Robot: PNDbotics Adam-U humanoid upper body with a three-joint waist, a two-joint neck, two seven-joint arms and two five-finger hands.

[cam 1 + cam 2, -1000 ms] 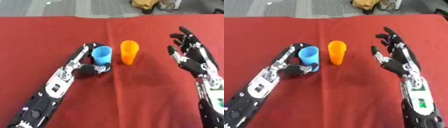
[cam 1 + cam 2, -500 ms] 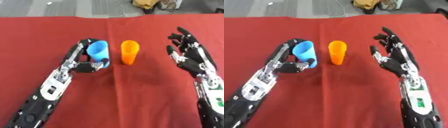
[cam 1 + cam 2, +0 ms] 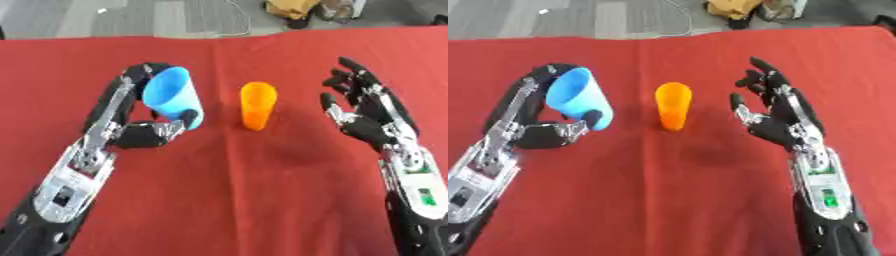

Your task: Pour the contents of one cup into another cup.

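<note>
Left eye view: my left hand [image 3: 144,134] is wrapped round the blue cup [image 3: 173,103], lifted off the red counter [image 3: 262,200], mouth tipped up and toward me-left, long axis leaning. The orange cup [image 3: 257,106] stands upright just to its right, between both hands. My right hand [image 3: 367,117] hovers with fingers spread, holding nothing. I judge the blue cup is still moving leftward.
</note>
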